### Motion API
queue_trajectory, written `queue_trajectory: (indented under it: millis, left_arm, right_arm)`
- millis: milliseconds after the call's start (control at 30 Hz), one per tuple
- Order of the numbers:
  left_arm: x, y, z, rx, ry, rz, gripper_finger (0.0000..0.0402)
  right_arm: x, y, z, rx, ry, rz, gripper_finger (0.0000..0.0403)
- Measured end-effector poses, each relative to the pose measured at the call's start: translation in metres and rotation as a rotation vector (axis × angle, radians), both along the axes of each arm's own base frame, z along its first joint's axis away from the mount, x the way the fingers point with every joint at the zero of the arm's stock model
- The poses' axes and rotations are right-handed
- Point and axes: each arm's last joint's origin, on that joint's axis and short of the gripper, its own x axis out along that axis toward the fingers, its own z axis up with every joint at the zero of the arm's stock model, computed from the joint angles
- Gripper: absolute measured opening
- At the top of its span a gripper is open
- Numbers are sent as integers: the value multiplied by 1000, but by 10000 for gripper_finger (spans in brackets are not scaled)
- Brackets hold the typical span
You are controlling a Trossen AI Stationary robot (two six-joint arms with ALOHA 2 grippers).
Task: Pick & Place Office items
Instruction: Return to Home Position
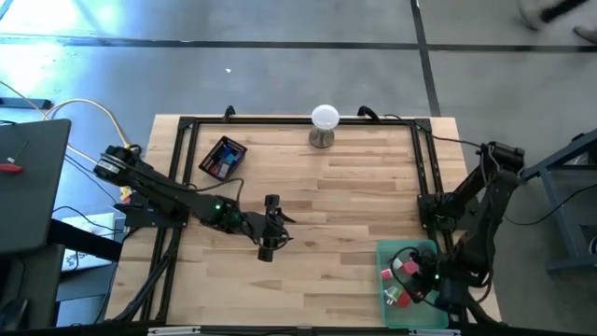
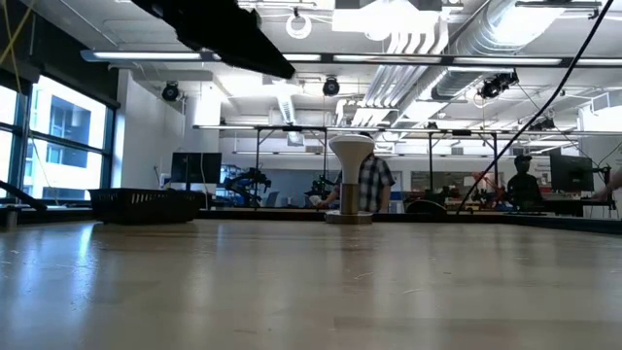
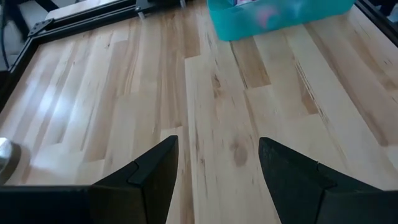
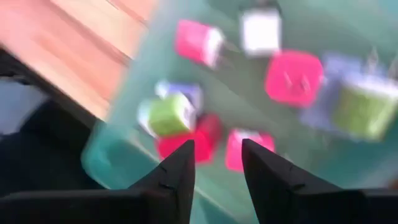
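High view: the left gripper (image 1: 272, 229) hangs over the middle of the table (image 1: 354, 196), arm stretched out from the left edge. The right gripper (image 1: 415, 278) is above the green bin (image 1: 410, 315) at the near right corner. The items (image 1: 396, 280) lie in that bin, and more lie in the black bin (image 1: 238, 149) at the far left. I see no loose piece on the wood.

Low view: bare boards, the black bin at far left, and a white ball (image 2: 350, 148) on its stand at the back, with a person beyond the table.

Left wrist view: fingers part open with nothing between them, pointing across bare wood toward the green bin.

Right wrist view: fingers a little apart and empty, directly over pink, green and white blocks in the green bin (blurred, so no count).

Judgement: the sorting looks unfinished and the step in hand is picking from the green bin with the right gripper. Next, the right arm should lift straight up clear of the bin wall.
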Motion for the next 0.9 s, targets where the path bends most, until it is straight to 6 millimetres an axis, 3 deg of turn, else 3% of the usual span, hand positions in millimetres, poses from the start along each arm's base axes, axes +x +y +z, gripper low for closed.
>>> queue_trajectory:
  millis: [167,333,600,733,900]
  left_arm:
    - [-15,2,13,20,21,-14,214]
    - [-21,-4,17,-20,15,-18,214]
    - [-30,-15,21,-15,-15,41,210]
    - [-41,-16,36,41,-88,95,182]
    - [-55,-6,53,91,-113,86,109]
  right_arm:
    - [10,-16,16,-71,-194,98,98]
    - [25,-31,24,-270,-359,257,80]
    - [57,-59,27,-626,-411,489,58]
    - [74,-78,27,-725,-353,582,41]
    - [84,-101,34,-768,-309,691,7]
